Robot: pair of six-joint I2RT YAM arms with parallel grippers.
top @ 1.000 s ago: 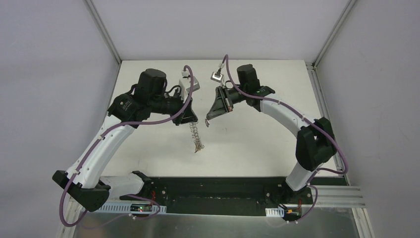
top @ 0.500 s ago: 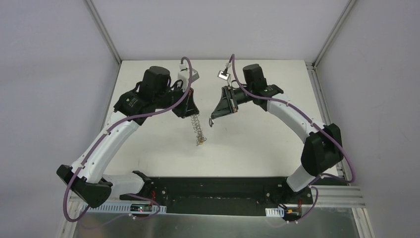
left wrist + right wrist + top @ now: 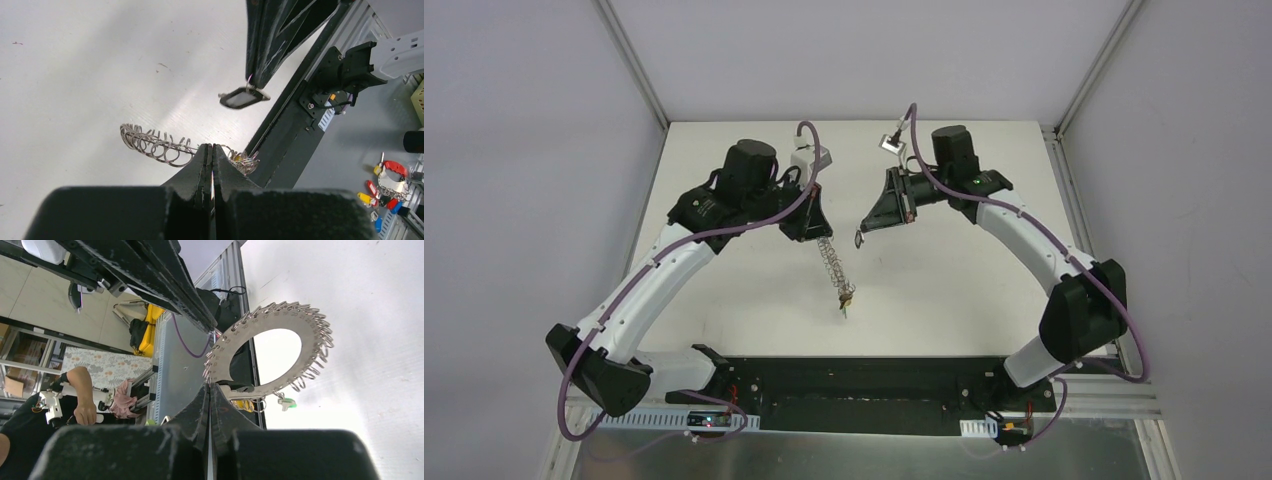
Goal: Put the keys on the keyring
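The keyring [image 3: 829, 262], a flat grey metal loop fringed with small wire rings, hangs edge-on from my left gripper [image 3: 816, 235], which is shut on its upper rim. In the right wrist view the keyring [image 3: 312, 327] faces the camera. A yellow-orange key [image 3: 243, 404] and a green key [image 3: 287, 402] dangle from its lower rings. My right gripper [image 3: 861, 238] sits just right of the ring, shut on a black-headed key [image 3: 243, 98]. That black key [image 3: 245, 388] hangs free beside the ring. In the left wrist view the left gripper [image 3: 210, 146] pinches the keyring [image 3: 155, 146].
The black base rail [image 3: 854, 380] runs along the table's near edge. White walls close in the left, back and right sides. A bunch of coloured key tags [image 3: 387, 182] lies off the table. A person's arm [image 3: 80, 390] shows beyond the near edge.
Both grippers have shifted right, the right one also a little farther back. The hanging keyring has swung with the left gripper, its lower end now farther right and nearer.
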